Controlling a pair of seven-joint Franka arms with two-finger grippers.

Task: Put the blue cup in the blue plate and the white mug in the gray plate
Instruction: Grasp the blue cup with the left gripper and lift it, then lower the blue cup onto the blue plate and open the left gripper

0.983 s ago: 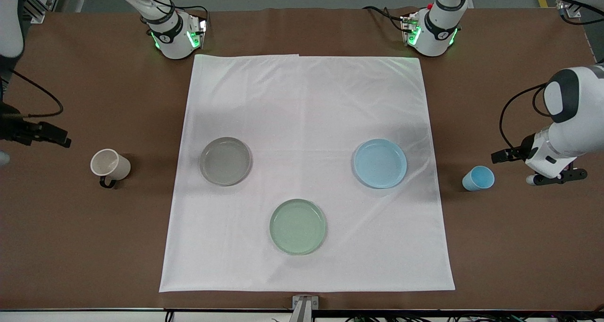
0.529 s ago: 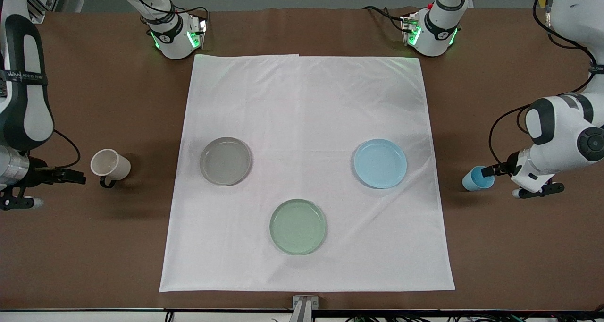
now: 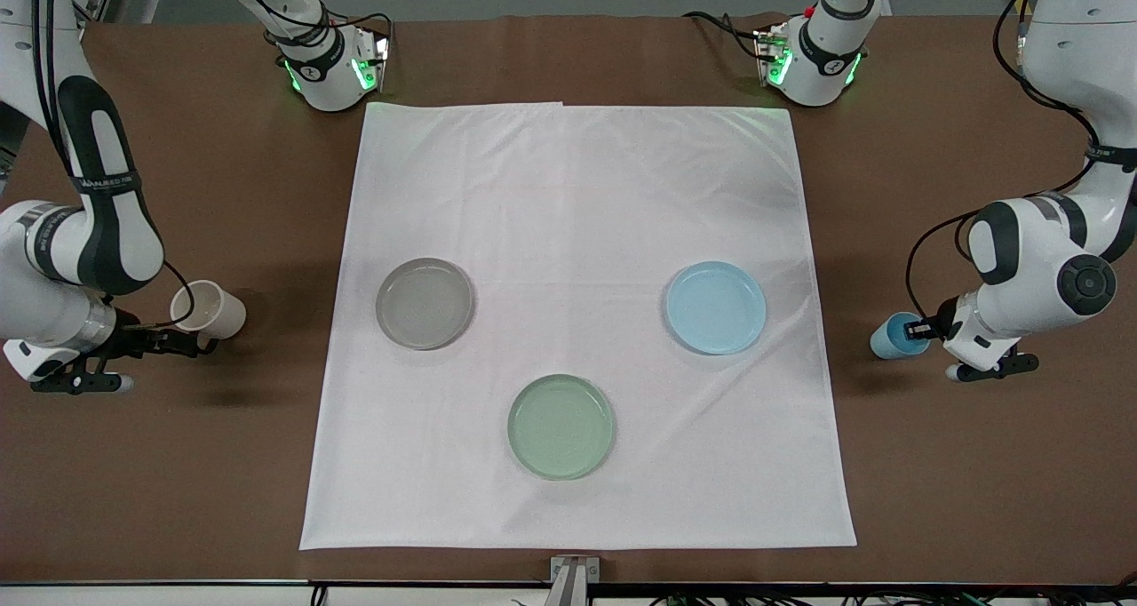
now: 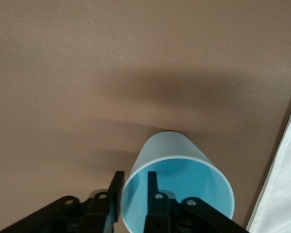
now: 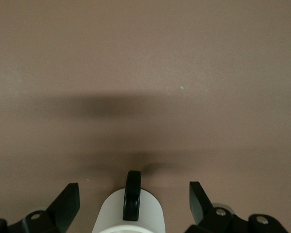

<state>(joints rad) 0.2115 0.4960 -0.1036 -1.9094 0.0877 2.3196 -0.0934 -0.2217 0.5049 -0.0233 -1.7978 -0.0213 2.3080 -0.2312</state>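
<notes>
**Operator:** Gripper status in the front view, please.

**Technician:** Left gripper (image 3: 918,327) sits at the small light-blue handleless cup (image 3: 895,337), which stands upright on the brown table (image 3: 977,464) toward the left arm's end, beside the white cloth (image 3: 577,197). Right gripper (image 3: 182,343) is at the cream-white mug with the thin black loop handle (image 3: 211,308), also upright, toward the right arm's end. You will find the round light-blue plate (image 3: 716,307) and the round gray plate (image 3: 425,303) bare on the cloth, with a pale green plate (image 3: 560,426) nearer the camera.

**Operator:** And the left wrist view?

**Technician:** You see the left gripper (image 4: 134,187) straddling the cup (image 4: 177,182) wall, one finger (image 4: 152,187) inside the mouth, one outside. The jaws are spread, not yet clamped. The cup's long axis is upright, mouth toward the gripper. Treat it as light, thin and smooth: pinch the rim wall moderately, since it may slip or flex.

**Operator:** Right wrist view?

**Technician:** The right gripper (image 5: 135,201) is released, its fingers (image 5: 68,204) wide apart either side of the mug (image 5: 131,216), touching nothing. The handle (image 5: 132,201) faces up in this view. The mug looks rigid, heavier and probably breakable, so grip across the body and set it down gently.
</notes>
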